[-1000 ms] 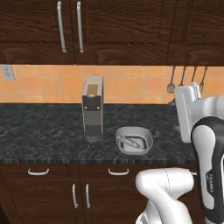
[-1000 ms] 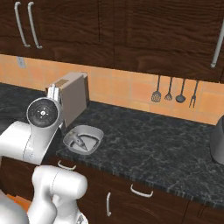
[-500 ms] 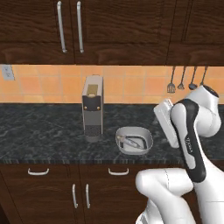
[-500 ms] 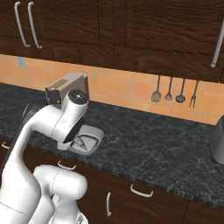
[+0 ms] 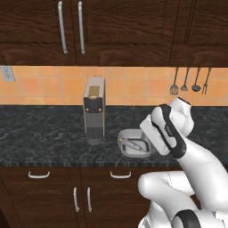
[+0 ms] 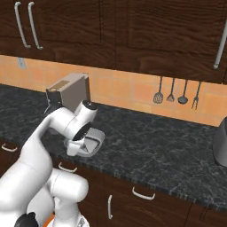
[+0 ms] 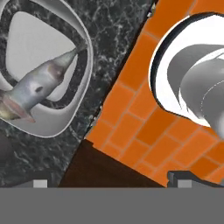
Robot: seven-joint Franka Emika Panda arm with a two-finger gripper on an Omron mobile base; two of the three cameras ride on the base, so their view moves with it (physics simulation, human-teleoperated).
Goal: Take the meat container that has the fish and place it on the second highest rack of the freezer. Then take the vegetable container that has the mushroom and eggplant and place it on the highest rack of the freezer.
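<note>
The meat container (image 5: 132,143) is a shallow grey tub on the dark counter, just right of the coffee machine, and the slim silvery fish (image 7: 37,85) lies inside it. Its rim (image 7: 87,57) sits at the upper left of the hand view. My gripper (image 7: 111,181) is open and holds nothing. It hangs above the counter's front edge, on the near side of the tub and apart from it. My bent white arm (image 5: 167,131) covers the tub's right side, and the tub (image 6: 94,141) also peeks out behind my hand. The freezer, its racks and the vegetable container are out of view.
A grey coffee machine (image 5: 93,111) stands left of the tub. Kitchen utensils (image 5: 189,82) hang on the orange tile wall. A dark appliance (image 6: 221,142) sits far right on the counter. Dark cabinets are above and below, with orange floor tiles (image 7: 144,109) under the counter edge.
My arm has folded forward and down from an upright pose at the side. The hand now hangs over the counter edge beside the fish tub. The jaws stayed open.
</note>
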